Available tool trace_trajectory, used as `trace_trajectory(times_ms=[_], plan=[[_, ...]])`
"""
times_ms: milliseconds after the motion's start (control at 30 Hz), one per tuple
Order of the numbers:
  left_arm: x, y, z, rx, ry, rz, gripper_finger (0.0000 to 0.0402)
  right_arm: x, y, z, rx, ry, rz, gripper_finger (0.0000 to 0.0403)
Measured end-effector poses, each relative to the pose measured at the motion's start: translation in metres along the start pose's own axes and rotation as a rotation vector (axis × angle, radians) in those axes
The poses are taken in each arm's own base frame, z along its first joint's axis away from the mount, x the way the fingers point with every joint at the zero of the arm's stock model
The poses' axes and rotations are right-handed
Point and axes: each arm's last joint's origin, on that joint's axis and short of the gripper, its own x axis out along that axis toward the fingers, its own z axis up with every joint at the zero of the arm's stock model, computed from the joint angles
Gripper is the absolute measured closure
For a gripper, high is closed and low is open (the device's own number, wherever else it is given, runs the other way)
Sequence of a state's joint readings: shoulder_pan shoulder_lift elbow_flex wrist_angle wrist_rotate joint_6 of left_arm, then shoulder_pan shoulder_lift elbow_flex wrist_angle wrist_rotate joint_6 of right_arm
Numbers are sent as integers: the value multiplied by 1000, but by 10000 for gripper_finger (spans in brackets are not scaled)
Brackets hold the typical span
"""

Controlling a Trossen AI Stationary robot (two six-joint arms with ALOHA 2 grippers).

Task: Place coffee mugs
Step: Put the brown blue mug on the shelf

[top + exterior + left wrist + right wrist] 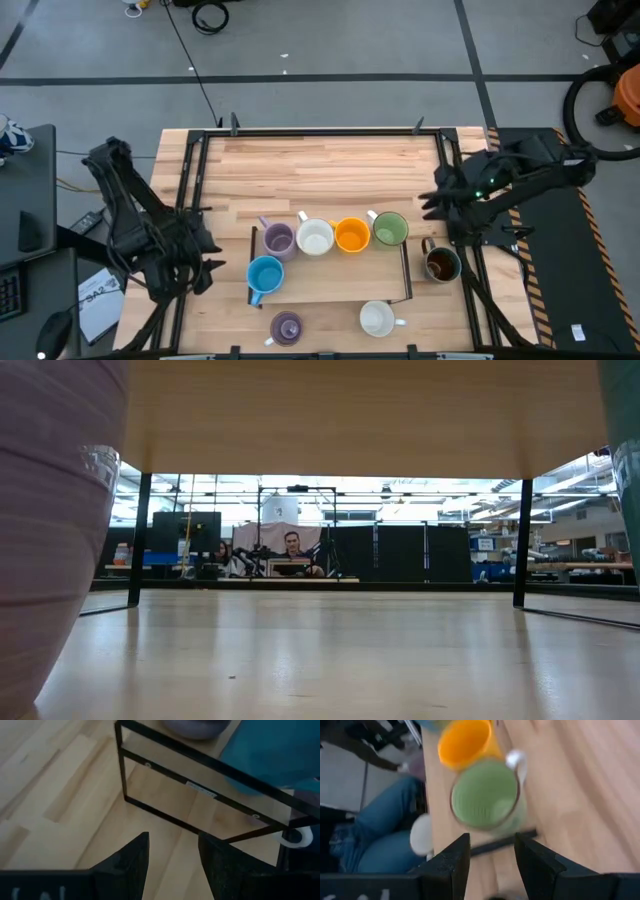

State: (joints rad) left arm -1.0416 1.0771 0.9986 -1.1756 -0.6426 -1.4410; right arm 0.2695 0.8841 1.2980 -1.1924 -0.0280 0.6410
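Mugs look rigid, glazed and slippery (likely breakable), so I'd pinch a rim wall. I count eight: two white, two lavender, one each orange, green (390, 231), blue, brown (441, 264); five on the shelf, three around it. Left gripper (172, 857) and right gripper (491, 852) gape, empty.

The purple mug (45, 530) is cut off at nine o'clock in the low view. The green mug (487, 800) is blurred in the right wrist view.
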Motion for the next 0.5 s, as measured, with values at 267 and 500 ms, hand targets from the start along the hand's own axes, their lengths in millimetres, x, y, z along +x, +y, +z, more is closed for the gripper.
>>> trace_trajectory(times_ms=[267, 500], plan=[[6, -4, -7, -32, -38, -45, 225, 2, -2, -22, 81, 162, -159, 243], [6, -6, -6, -45, -40, -61, 225, 11, -6, -35, 77, 240, -266, 243]])
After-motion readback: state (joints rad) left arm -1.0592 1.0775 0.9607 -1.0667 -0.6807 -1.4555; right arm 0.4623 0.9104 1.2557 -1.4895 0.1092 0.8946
